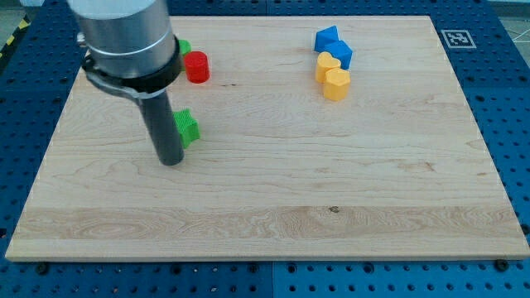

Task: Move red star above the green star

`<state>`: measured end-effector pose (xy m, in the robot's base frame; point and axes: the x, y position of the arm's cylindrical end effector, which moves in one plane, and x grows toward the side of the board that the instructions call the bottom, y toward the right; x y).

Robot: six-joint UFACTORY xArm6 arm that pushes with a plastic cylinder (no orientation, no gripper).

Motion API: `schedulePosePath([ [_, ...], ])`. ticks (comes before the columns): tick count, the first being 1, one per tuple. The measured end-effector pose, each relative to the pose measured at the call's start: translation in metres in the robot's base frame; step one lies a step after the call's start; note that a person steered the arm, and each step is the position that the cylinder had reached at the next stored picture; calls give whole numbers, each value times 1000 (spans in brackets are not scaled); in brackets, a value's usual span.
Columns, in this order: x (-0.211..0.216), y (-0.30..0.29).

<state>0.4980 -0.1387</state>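
A green star (189, 127) lies on the wooden board (273, 190) at the view's left, partly hidden by my rod. My tip (171, 162) rests on the board just left of and slightly below the green star, close against it. A red block (197, 67) sits above the green star, towards the view's top. It looks round, and I cannot make out star points on it. A second green block (185, 47) peeks out from behind the arm's body, just upper left of the red block.
Two blue blocks (327, 38) (340, 55) and two yellow blocks (328, 65) (335, 84) form a tight cluster at the view's upper right. The arm's grey body (124, 37) hides the board's upper left corner.
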Motion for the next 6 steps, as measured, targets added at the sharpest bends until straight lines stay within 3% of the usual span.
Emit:
schedulePosePath([
  [2, -21, -88],
  [3, -70, -120],
  [5, -173, -124],
  [6, -199, -115],
])
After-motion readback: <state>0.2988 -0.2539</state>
